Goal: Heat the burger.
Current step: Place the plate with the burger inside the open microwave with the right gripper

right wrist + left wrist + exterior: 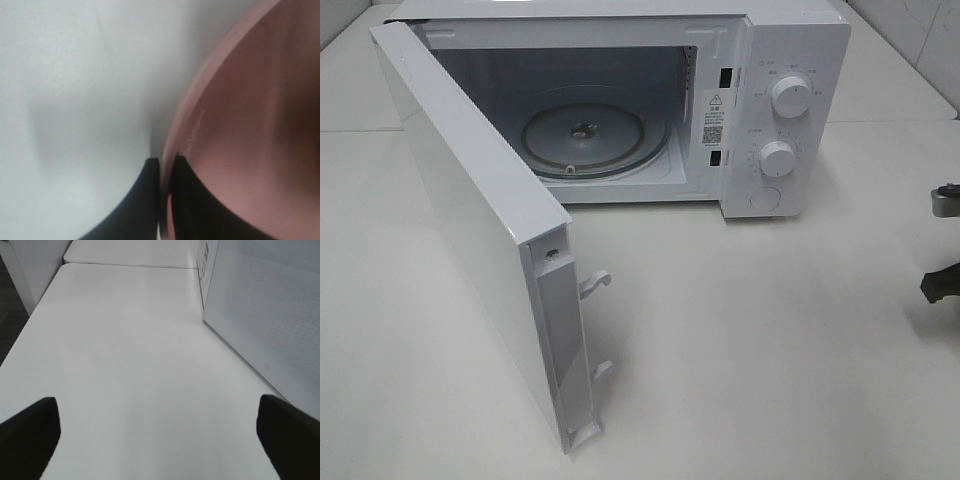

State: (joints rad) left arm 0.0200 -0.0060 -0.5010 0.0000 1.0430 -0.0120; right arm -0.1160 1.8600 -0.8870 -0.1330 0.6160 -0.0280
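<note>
The white microwave (770,120) stands at the back of the table with its door (470,230) swung wide open to the left and a bare glass turntable (585,135) inside. The burger is out of view. In the right wrist view my right gripper (165,165) is shut on the rim of a pink plate (250,125), one finger on each side of the rim. Only a dark piece of that arm (942,285) shows at the exterior view's right edge. My left gripper (160,427) hangs open over bare table beside the microwave's open door (270,305).
Two round knobs (790,95) and a push button sit on the microwave's front panel. The open door juts far toward the table's front left, with latch hooks (595,285) on its edge. The white table (750,340) spreads in front of the oven.
</note>
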